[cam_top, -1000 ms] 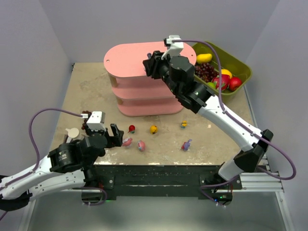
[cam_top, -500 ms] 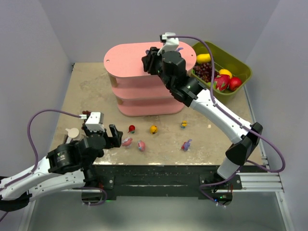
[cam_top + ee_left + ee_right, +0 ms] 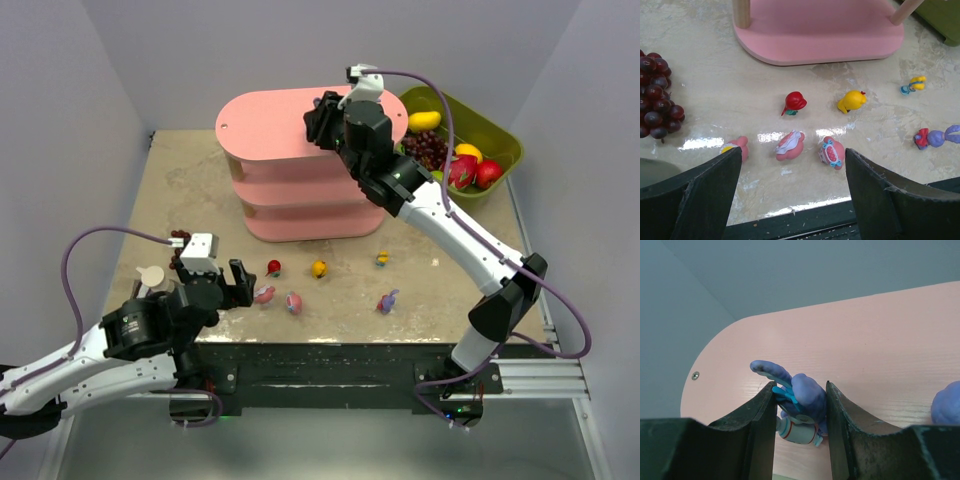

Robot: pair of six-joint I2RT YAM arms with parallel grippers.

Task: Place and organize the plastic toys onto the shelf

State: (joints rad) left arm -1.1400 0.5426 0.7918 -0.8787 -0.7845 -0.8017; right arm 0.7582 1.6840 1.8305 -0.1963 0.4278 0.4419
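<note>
The pink three-tier shelf (image 3: 270, 125) stands at the back middle of the table. My right gripper (image 3: 322, 117) is over its top board (image 3: 880, 350) and is shut on a purple-blue bunny (image 3: 807, 396). A second purple toy (image 3: 947, 404) lies on that board at the right edge of the right wrist view. My left gripper (image 3: 232, 285) is open and empty, well above the front of the table. Just ahead of it lie two pink-and-white toys (image 3: 790, 146) (image 3: 831, 152); a third (image 3: 738, 148) is partly hidden by its left finger. Farther off lie a red toy (image 3: 794, 102), a yellow toy (image 3: 852, 101), a small yellow-blue toy (image 3: 913, 85) and a purple bunny (image 3: 937, 136).
An olive-green bin (image 3: 495, 128) with fake fruit and grapes stands at the back right. A dark red grape bunch (image 3: 657, 107) lies on the table left of my left gripper. The table's front edge (image 3: 805, 212) runs right under the left fingers.
My right gripper stayed over the shelf's top board with the bunny and shifted a little. The left arm and the toys on the table have not moved.
</note>
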